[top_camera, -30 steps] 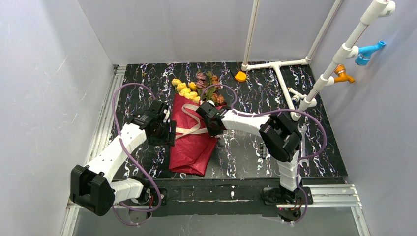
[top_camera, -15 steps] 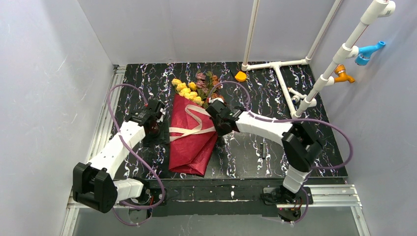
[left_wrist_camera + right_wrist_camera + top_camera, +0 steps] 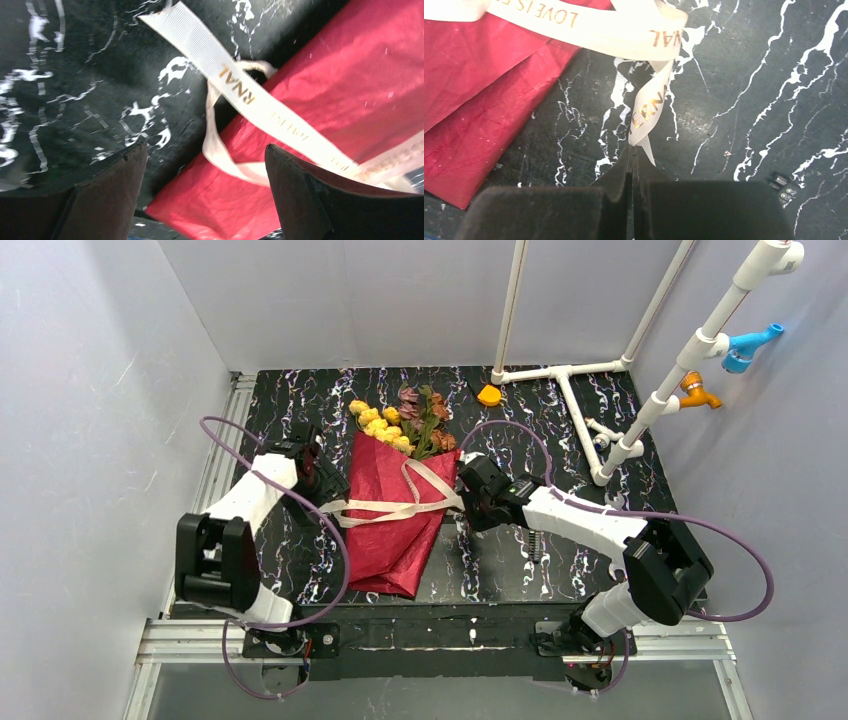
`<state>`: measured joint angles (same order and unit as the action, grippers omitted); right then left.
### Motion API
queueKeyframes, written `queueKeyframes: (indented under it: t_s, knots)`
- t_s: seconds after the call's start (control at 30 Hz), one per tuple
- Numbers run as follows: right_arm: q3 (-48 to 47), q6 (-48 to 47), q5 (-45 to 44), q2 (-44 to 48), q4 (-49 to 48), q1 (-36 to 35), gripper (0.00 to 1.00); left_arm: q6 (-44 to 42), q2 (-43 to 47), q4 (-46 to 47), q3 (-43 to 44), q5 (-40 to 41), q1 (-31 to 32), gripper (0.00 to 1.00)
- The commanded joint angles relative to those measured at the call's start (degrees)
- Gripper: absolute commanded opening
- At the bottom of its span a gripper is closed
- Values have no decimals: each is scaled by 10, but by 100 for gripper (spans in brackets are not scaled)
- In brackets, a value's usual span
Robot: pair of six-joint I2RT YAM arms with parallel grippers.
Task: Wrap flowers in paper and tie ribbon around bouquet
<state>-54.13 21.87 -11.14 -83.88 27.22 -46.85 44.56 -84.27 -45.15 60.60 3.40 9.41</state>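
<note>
black, white-veined surface boxed in by pale grey walls, white pipes along the far right. mid-surface, red paper rolled into a cone — flowers sticking out of its far, wide end, ribbon laid across the middle. left hand spread above a loose ribbon tail by the cone's left edge; right hand pressed together, pinching the other tail.

Setting: robot test cell, probably a lab. Plain white panels enclose a black marbled table. Two white arms are bolted by an aluminium rail at its near edge. White pipe frame with a blue fitting at right.
</note>
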Motion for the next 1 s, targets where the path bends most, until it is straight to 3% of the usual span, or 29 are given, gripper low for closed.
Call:
queueKeyframes:
  t_s: [0.0,0.27,0.5,0.8,0.97]
  knots:
    - [5,-4,25,-1,-39,1,1,138,-45,45,-16,-30,-15,85]
    - [18,-3,26,11,-47,0,1,245,-76,86,-53,-10,-27,80]
    - [18,-6,27,10,-46,1,1,239,-107,93,-31,-15,-36,76]
    - [16,-9,28,7,-46,1,1,243,12,45,-50,23,-42,76]
    - [14,-9,35,2,-46,2,1,227,-11,63,-30,11,-49,85]
